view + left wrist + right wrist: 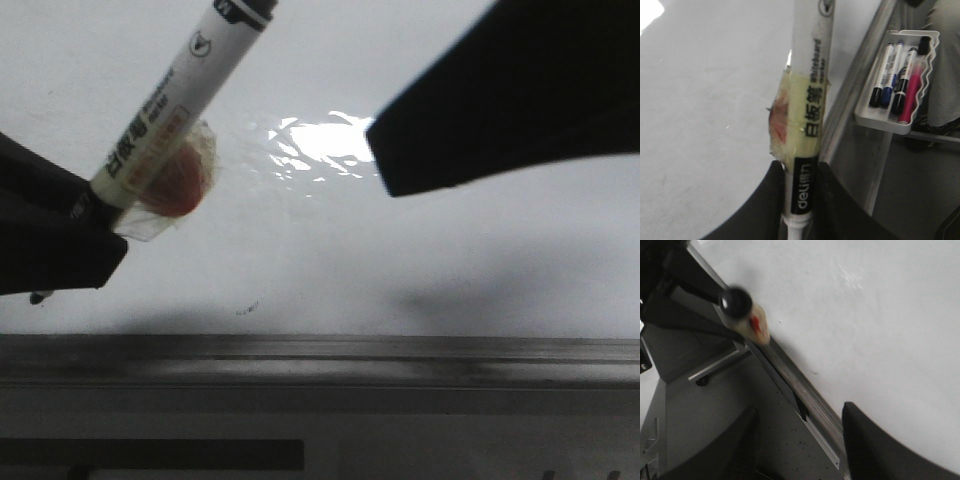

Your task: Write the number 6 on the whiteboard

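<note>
The whiteboard (420, 250) fills the front view, glossy white with glare, its grey metal strip (320, 355) along the near edge. My left gripper (95, 215) is shut on a white whiteboard marker (165, 105) wrapped in yellowish tape with a red patch. The marker's black end points up and away. In the left wrist view the marker (807, 100) sits between the fingers (765, 205) over the board's edge. My right gripper (800, 440) is open and empty, astride the board's metal strip (800, 390). No number 6 shows on the board.
A white tray (890, 122) holding several markers, black, blue and pink, stands beside the board in the left wrist view. A tiny dark smudge (248, 309) lies near the board's front edge. A dark grey surface (715, 405) lies below the strip.
</note>
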`<state>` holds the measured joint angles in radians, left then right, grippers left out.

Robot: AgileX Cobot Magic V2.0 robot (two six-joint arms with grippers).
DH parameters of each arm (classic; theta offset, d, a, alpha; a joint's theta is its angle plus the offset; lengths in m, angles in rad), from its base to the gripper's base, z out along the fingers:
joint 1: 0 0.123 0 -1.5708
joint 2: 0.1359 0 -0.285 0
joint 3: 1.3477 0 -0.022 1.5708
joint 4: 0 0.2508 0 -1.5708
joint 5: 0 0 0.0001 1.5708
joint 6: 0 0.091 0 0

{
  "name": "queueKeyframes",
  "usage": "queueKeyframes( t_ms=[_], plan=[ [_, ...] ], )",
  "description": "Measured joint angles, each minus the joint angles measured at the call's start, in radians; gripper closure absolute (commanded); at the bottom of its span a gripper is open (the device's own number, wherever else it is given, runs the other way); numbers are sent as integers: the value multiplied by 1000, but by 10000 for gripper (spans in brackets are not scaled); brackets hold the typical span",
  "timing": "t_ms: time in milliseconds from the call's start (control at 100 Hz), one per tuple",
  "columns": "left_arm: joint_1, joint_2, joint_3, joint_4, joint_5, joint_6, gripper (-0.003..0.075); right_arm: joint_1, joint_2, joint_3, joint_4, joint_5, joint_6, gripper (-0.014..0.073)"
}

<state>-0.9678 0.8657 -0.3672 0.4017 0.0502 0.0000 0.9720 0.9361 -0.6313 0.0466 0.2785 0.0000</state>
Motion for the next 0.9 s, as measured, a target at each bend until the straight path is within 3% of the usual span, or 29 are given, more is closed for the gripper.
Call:
queueKeyframes(
  t_ms=[510, 650, 760, 900],
  plan=[
    [-25, 0, -1, 11, -11, 0, 739, 99, 159, -118, 20, -102, 0, 268],
    [-25, 0, -1, 11, -15, 0, 739, 99, 179, -118, 34, -107, 0, 435],
    [-25, 0, -1, 11, -15, 0, 739, 99, 194, -118, 54, -105, 0, 657],
    [-25, 0, -1, 11, -13, 7, 715, 99, 194, -118, 62, -107, 0, 656]
  ],
)
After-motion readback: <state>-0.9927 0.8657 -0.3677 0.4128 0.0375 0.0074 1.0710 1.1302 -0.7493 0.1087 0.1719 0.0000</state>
